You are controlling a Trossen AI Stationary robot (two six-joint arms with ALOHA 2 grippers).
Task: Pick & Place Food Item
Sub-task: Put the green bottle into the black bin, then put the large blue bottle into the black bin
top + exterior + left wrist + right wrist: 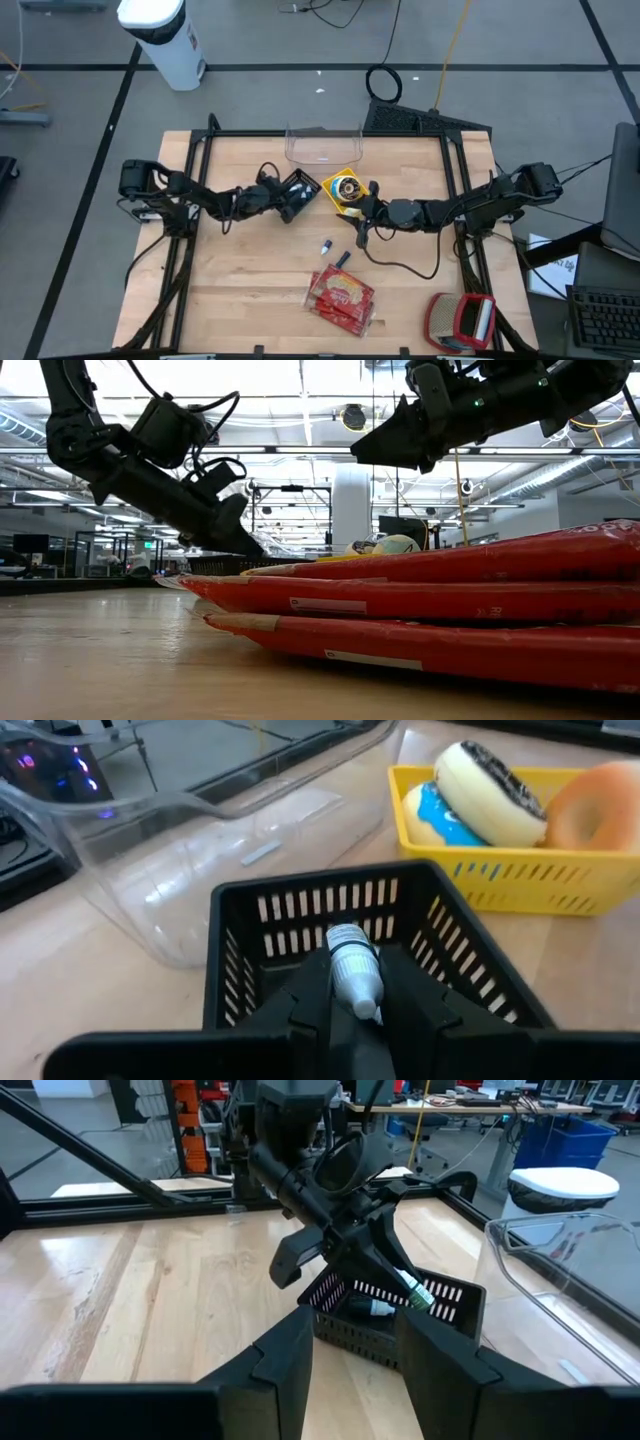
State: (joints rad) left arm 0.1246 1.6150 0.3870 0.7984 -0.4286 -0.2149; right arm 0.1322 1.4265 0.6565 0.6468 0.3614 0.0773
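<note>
Bottle [354, 970], small and white-capped, sits pinched between the left gripper [352, 1010] fingers, poised over the black basket [250, 920] beside the yellow basket [500, 870] of doughnuts. Placing seems in hand; next the fingers must spread to drop it inside. Right gripper [350, 1350] hovers nearby, parted and empty.

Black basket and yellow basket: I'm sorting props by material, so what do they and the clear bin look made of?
Black basket: likely rigid moulded plastic, matte, with slotted walls. Yellow basket: same slotted moulding, probably plastic, slight sheen. Clear bin: transparent, glossy, probably plastic; the table shows through it.
</note>
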